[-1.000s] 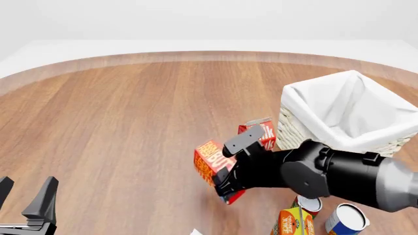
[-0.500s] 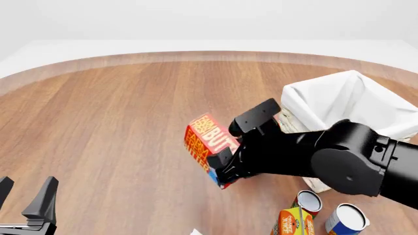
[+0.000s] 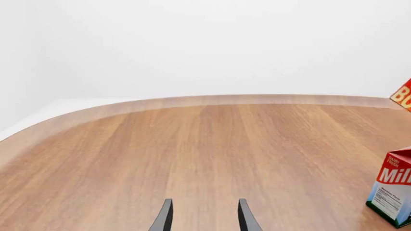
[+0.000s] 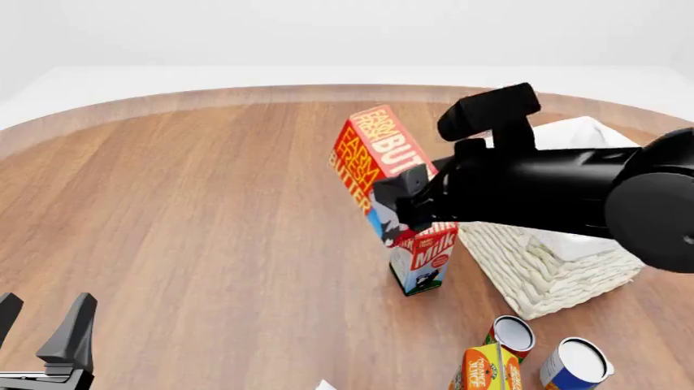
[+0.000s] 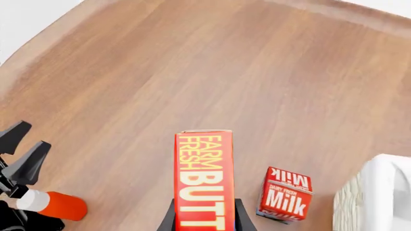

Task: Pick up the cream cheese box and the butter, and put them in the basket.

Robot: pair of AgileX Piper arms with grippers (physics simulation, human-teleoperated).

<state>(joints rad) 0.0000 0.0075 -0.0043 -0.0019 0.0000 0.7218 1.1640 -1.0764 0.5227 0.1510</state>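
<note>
The right end effector (image 4: 407,203) is clamped on the butter (image 4: 375,158), holding it tilted in the air above the table (image 4: 195,203). In the front view the carton hangs just over the upright milk carton (image 4: 423,260), with the basket (image 4: 542,268) at 3 o'clock of that carton. The right wrist view shows the butter (image 5: 204,180) between the two fingers, the milk carton (image 5: 284,195) standing beside it on the wood. The left end effector (image 4: 44,341) sits spread apart and empty at 7 o'clock of the scene, low over the table. Two cans (image 4: 542,349) and an orange-yellow carton (image 4: 483,370) stand at 6 o'clock of the basket
</note>
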